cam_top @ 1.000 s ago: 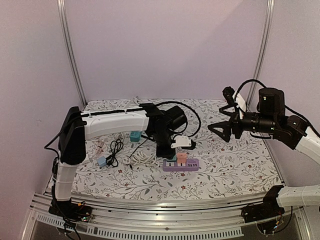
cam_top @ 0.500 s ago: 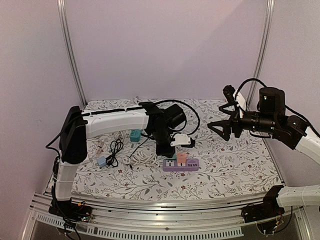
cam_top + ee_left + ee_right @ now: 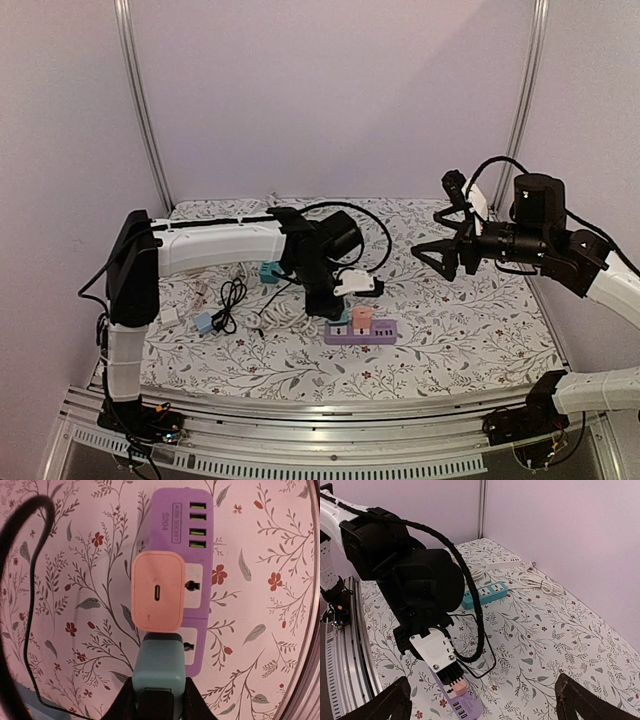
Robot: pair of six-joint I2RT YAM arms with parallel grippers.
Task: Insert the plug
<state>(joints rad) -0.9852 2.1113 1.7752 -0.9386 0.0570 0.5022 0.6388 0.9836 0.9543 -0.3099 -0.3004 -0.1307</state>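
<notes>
One teal plug [image 3: 159, 665] clamped in the left gripper [image 3: 159, 700], beside the pink plug [image 3: 158, 591] on the strip [image 3: 185, 530]; right gripper [image 3: 481, 702] wide open, empty.

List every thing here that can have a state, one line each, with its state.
purple power strip: lying flat, USB ports empty
pink charger: plugged into the purple power strip
teal plug: gripped, at the purple power strip's second socket, seating unclear
left gripper: shut on the teal plug
right gripper: open, empty, in the air
teal power strip: lying flat, no plug visible

Left tool [image 3: 159, 700] clenched, right tool [image 3: 482, 702] agape.
</notes>
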